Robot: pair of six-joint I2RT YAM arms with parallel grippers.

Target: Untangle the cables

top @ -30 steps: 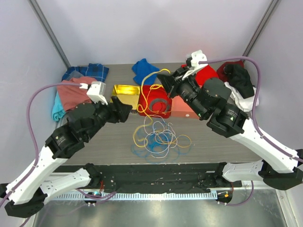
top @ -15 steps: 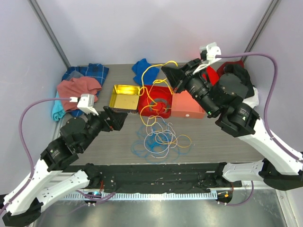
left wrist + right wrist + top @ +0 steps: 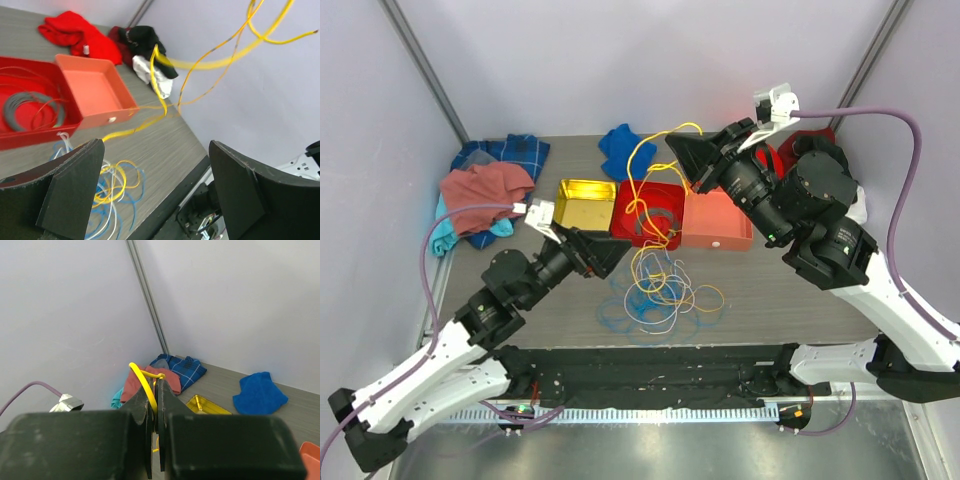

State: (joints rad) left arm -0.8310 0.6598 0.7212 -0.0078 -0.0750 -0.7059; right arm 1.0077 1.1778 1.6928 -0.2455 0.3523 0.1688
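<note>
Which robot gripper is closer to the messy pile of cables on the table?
Left. The left gripper is open well above and to the left of the pile of cables. The right gripper is high up and farther back, shut on a yellow cable.

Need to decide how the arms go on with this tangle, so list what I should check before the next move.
1. Right gripper holds the yellow cable: ok, shut on it.
2. Left gripper free to help: ok, open, nothing between its fingers.
3. Left gripper near the pile of cables: not ok, it is well above it and to the left.
4. Yellow cable free of the pile: not ok, its lower part runs down into it.
5. Yellow cable clear of the red tray: cannot tell, strands cross over it in the top view.
</note>
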